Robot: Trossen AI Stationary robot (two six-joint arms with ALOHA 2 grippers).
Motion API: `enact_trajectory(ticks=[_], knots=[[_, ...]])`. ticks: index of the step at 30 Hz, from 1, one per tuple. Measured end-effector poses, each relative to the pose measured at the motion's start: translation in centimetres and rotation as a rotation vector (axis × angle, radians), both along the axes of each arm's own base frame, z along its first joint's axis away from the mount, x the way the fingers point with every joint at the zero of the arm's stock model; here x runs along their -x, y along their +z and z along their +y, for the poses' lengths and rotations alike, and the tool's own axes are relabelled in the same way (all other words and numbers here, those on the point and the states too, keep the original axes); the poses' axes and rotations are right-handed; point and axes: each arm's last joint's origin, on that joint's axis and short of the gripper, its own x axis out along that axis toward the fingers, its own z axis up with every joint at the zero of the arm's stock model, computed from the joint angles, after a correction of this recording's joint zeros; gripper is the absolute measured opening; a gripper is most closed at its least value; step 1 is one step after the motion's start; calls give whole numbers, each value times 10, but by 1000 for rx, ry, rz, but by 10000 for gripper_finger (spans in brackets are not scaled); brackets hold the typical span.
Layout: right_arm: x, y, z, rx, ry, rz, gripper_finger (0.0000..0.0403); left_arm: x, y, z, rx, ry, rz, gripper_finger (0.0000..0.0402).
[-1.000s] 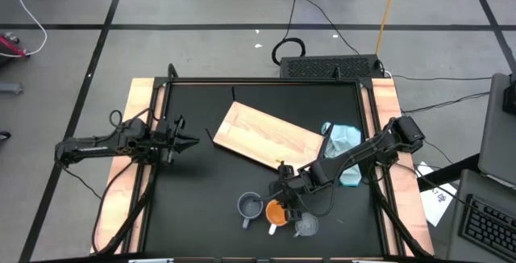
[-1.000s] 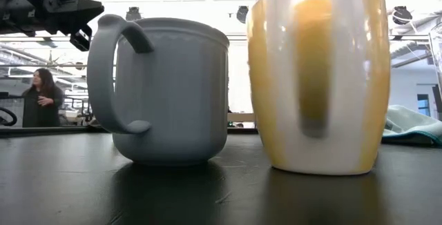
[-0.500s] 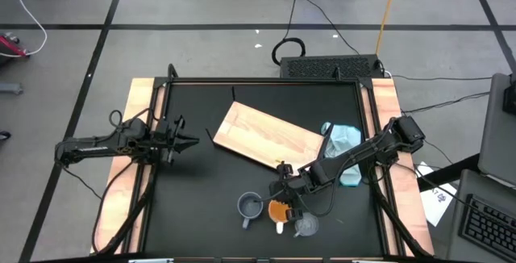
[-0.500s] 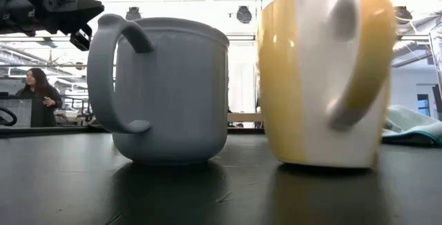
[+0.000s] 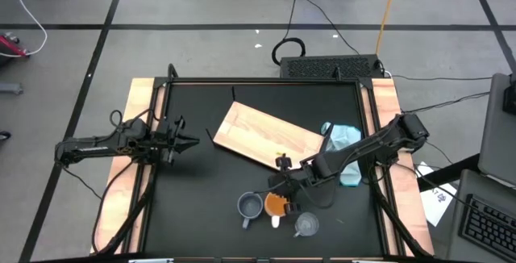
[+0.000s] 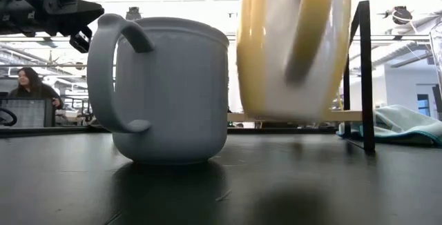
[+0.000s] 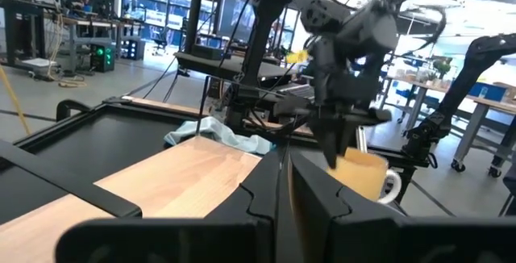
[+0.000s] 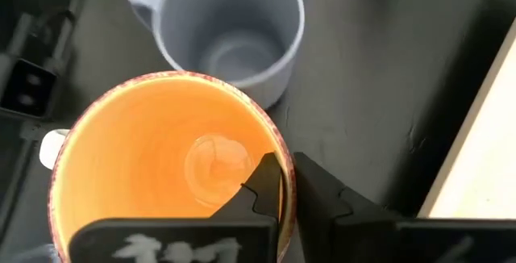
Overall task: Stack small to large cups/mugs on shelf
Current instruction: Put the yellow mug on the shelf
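Note:
My right gripper [image 5: 282,194] is shut on the orange mug [image 5: 276,204], near the table's near edge. The low view shows the mug [image 6: 293,45] above the tabletop. The grey-blue mug [image 5: 250,206] stands upright on its base just left of it, and also shows in the right wrist view [image 8: 230,33]. The clear glass cup [image 5: 305,227] stands on the table to the right and nearer. The light-wood board [image 5: 270,138] lies flat at mid table, angled. My left gripper [image 5: 192,142] is shut and empty over the table's left part. My right gripper holds the orange mug by its rim [image 8: 278,162], on the side away from the handle [image 8: 48,146]. One finger is inside the mug and one outside. The fingers come from above, pointing down. The mug hangs lifted clear of the table, open end up, slightly tilted.
A light blue cloth [image 5: 343,146] lies at the board's right end, beside my right arm. Wooden side rails [image 5: 141,134] border the black tabletop. A person [image 6: 27,90] is in the room beyond the table.
My right gripper has gone up and a little toward the far edge with the orange mug. The mug stood on the table and is now lifted clear. Its handle still points toward the near edge. The grey-blue mug has stayed in place.

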Motion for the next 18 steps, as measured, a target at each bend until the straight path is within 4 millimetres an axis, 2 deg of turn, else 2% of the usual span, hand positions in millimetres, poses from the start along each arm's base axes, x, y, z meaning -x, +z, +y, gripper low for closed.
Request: enact_trajectory(ticks=[9, 18], knots=[[-5, 32, -6, 2, 4, -35, 8, 0, 0, 0, 16, -8, 4, 33], [-14, 64, -44, 29, -79, -11, 8, 0, 0, 0, 11, -7, 4, 33]])
